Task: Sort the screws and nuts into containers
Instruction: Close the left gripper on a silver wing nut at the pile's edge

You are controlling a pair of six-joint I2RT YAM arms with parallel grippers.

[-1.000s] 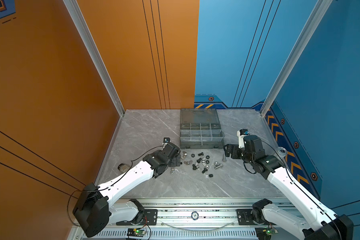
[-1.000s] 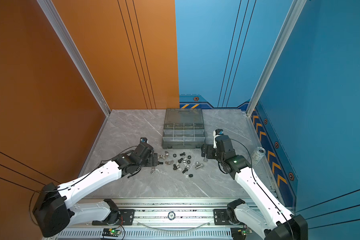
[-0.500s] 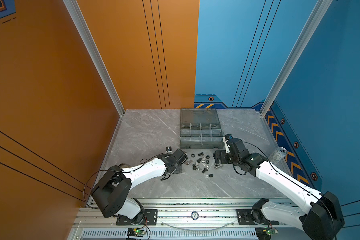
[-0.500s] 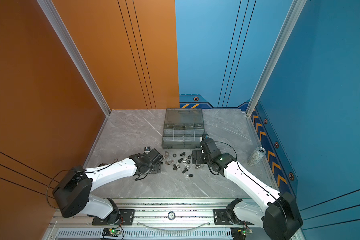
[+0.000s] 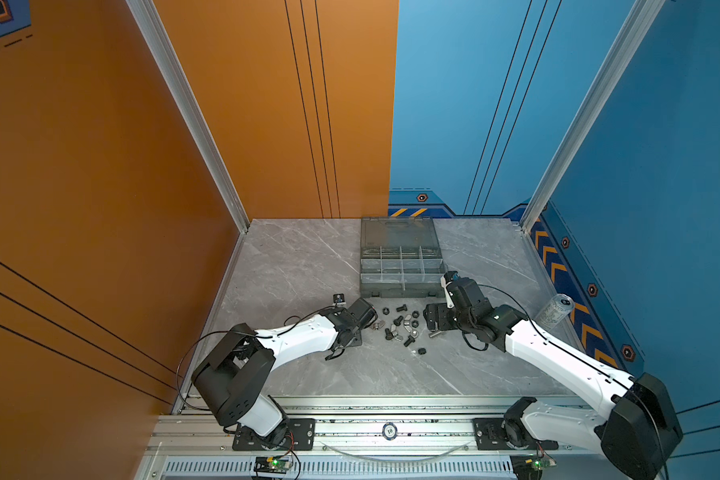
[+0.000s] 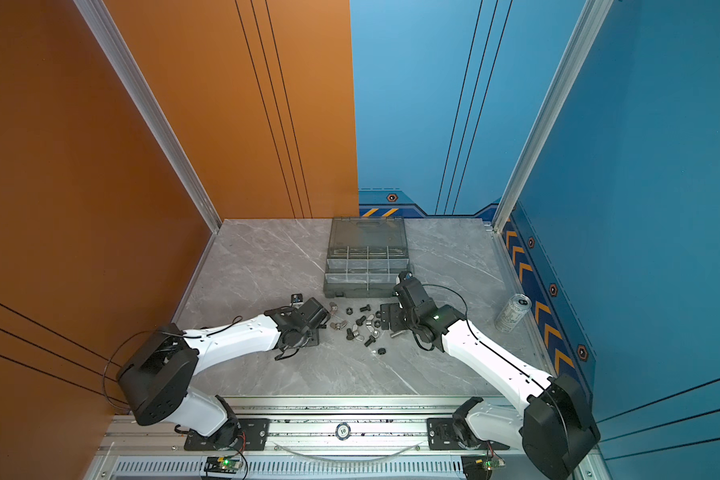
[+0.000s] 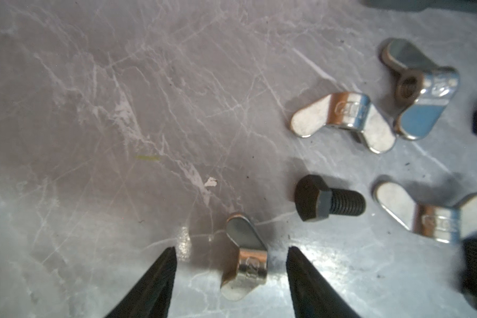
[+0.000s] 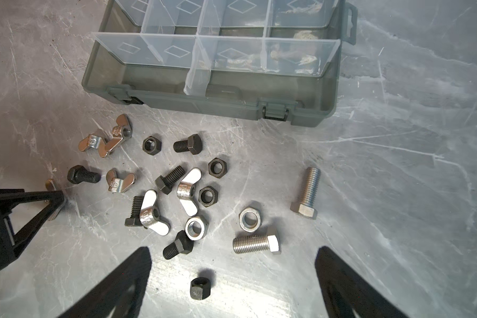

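Screws and nuts lie scattered on the marble floor in front of the grey organizer box, whose containers stand open. My left gripper is low over the floor, its jaws open around a silver wing nut, with a gap on each side. A black screw and more wing nuts lie just beyond. My right gripper stands wide open over a black nut. A silver screw and silver nuts lie close ahead of it.
A silver drink can stands by the right wall. The box lid lies flat behind the compartments. A poker chip sits on the front rail. Orange and blue walls close in the floor on three sides.
Both arms have reached inward and down toward the pile. The left gripper now sits at the pile's left edge and the right gripper at its right edge.
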